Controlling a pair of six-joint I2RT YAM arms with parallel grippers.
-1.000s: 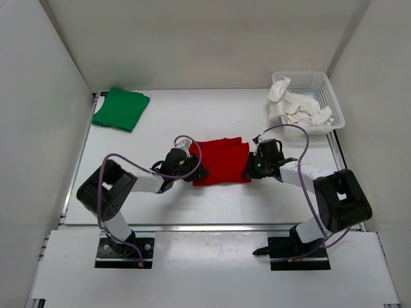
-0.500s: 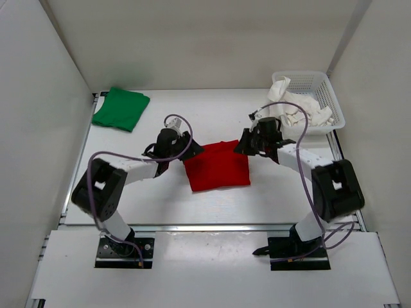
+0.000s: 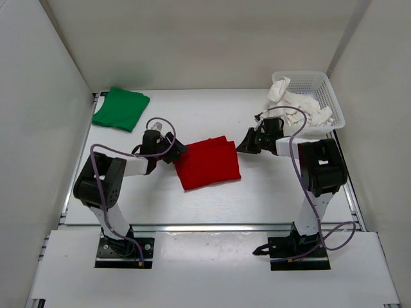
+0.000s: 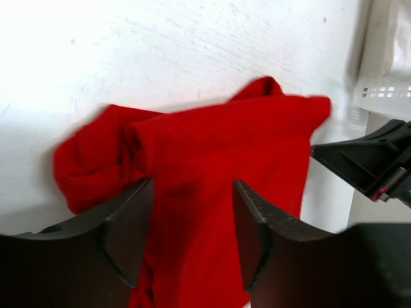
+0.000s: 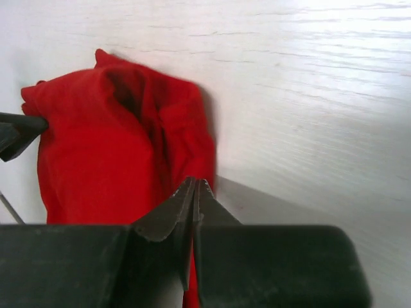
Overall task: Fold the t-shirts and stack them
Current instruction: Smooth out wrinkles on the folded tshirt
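1. The red shirt (image 3: pixel 207 164) is lying folded in a rough square around the middle of the table (image 3: pixel 212 115). It's flat on the surface and turned a bit crooked to the table edges.
2. The left gripper (image 4: pixel 192 184) sits low at the shirt's left corner. Its jaws are spread apart with red cloth showing in the gap, and nothing's clamped as far as I can see.
3. The right gripper (image 5: pixel 194 185) is on the opposite side, at the shirt's right edge. Its fingers are pressed together to a point and it looks like the edge is nipped between them. Creases run up to the tips and a sliver of red shows in the slit.
4. Both arms are stretched out low over the table, pointing in at the shirt from either side.
5. The green shirt (image 3: pixel 120 108) is folded and parked at the far left corner, well apart from the red one.
6. The white shirt (image 3: pixel 297 108) is a crumpled heap in the basket (image 3: pixel 335 101) at the far right corner, with a bit flopping over its left rim.
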